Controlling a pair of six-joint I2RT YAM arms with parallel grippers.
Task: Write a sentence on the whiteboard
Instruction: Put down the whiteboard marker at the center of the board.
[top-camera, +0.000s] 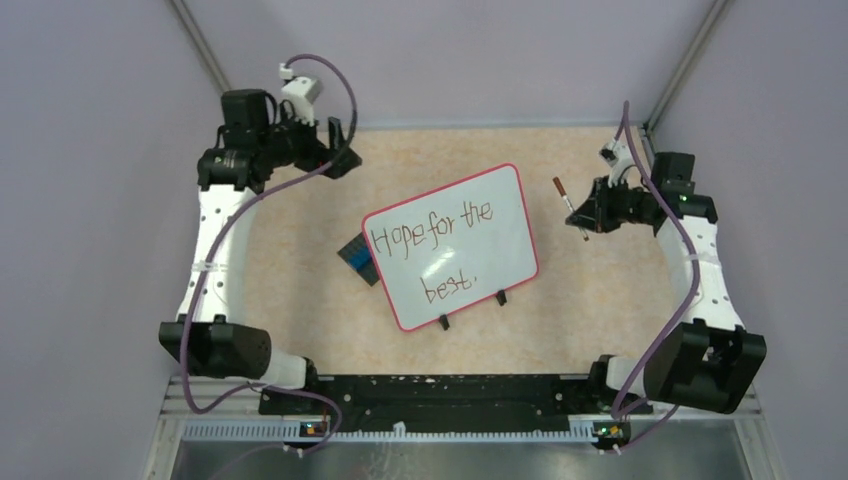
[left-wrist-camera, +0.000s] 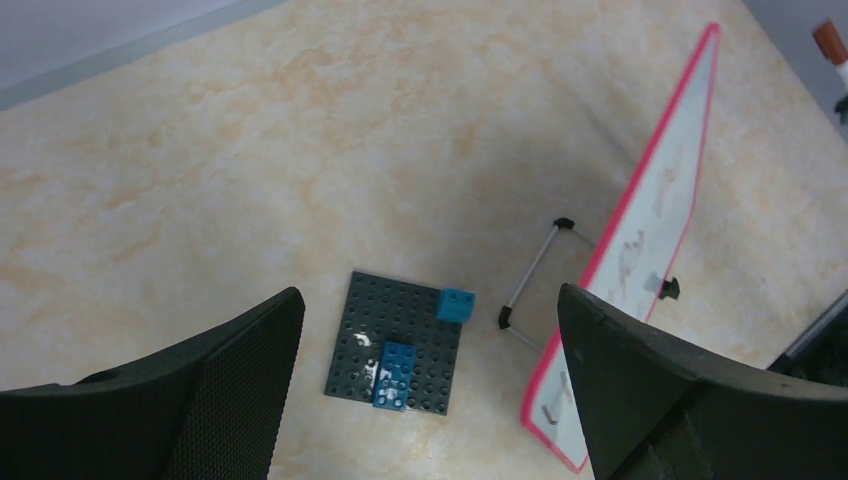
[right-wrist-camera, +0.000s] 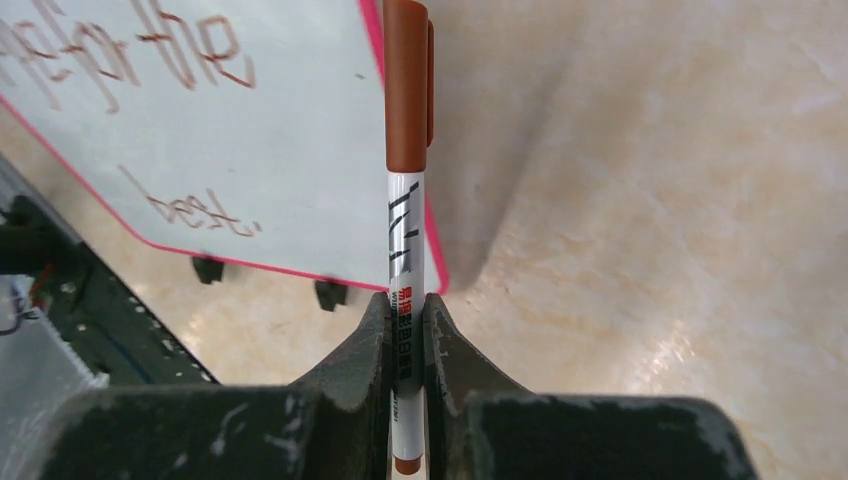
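Propped on two black feet (top-camera: 501, 297) at the middle of the table (top-camera: 300, 300), the whiteboard (top-camera: 450, 245) faces the near edge, the sentence (top-camera: 432, 238) "Hope for the best." running across it in two lines. Toward the right edge the right gripper (right-wrist-camera: 406, 318) clamps a capped brown marker (right-wrist-camera: 406, 130) clear of the board, suggesting the writing is done. The left gripper (top-camera: 342, 150) hangs wide open and empty by the far-left corner.

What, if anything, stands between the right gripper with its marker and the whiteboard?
Nothing visible does. Only table surface lies between the right gripper, shut on the marker, and the whiteboard's right edge. The dark studded plate lies at the board's opposite, left side, out of that path.
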